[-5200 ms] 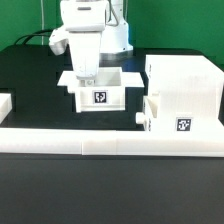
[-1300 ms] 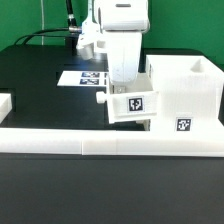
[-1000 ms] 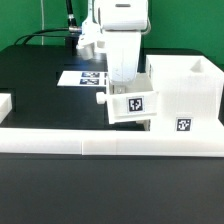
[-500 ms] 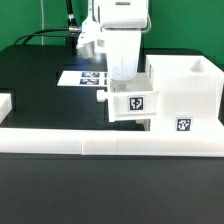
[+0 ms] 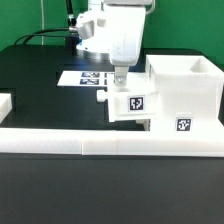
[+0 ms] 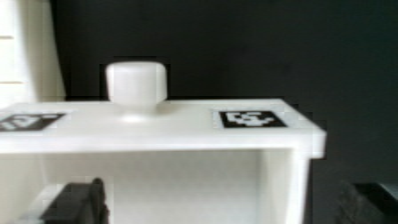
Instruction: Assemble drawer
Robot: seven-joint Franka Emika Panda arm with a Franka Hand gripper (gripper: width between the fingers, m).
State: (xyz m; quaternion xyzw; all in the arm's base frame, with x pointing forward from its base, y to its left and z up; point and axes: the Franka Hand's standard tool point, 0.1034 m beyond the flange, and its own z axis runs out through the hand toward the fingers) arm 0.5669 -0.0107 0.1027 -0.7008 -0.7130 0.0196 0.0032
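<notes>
Marker board behind tray

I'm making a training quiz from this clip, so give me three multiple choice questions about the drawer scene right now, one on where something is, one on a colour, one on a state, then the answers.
1. Where is the upper tray?
A. partly slid into the housing
B. lying on the marker board
C. resting on the border rail

2. What colour is the tray's knob?
A. black
B. white
C. red

3. How does the gripper stand to the tray?
A. clamped on the knob
B. above the tray, fingers apart and gripping nothing
C. pinning the tray to the table

Answers:
1 A: the exterior view shows the tray jutting from the housing's side.
2 B: the wrist view shows a white knob.
3 B: in the wrist view the dark fingertips flank the tray's right wall with gaps.
</notes>
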